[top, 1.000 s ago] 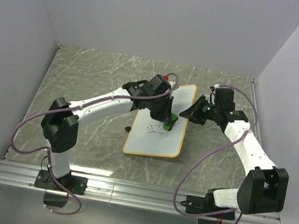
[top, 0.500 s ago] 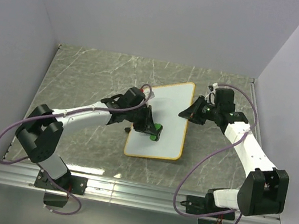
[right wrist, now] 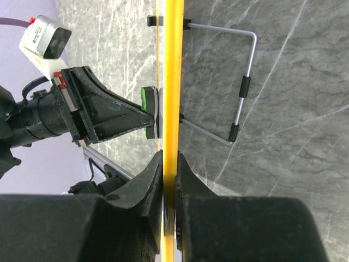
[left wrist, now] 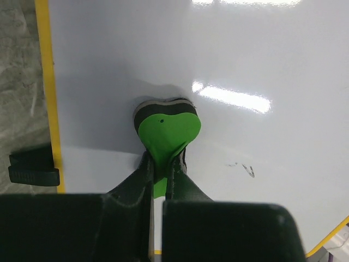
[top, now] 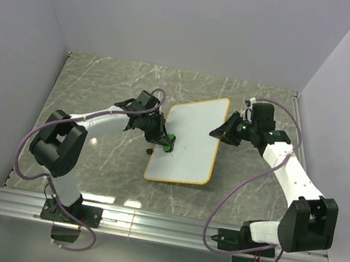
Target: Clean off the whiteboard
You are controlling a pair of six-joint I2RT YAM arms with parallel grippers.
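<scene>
Whiteboard (top: pixel 190 140): lies mid-frame in the top view, on the grey marbled bench (top: pixel 102 84).
Long axis: runs up the frame and leans right, so one short edge faces the arm bases and the far right corner points to the upper right.
Clip (left wrist: pixel 32 167): black, on the left long edge.
Left gripper (top: pixel 160 135): clamped tight on the narrow middle of the green eraser (left wrist: pixel 168 128).
Eraser: flat underside pressed on the white surface, just inside the left long edge.
Marks (left wrist: pixel 248 171): a few small dark specks to the right of the eraser.
Right gripper (right wrist: pixel 169 164): pinched closed on the yellow rim of the right long edge.
Wire stand (right wrist: pixel 244 82): on the side of the rim away from the eraser in the right wrist view.
</scene>
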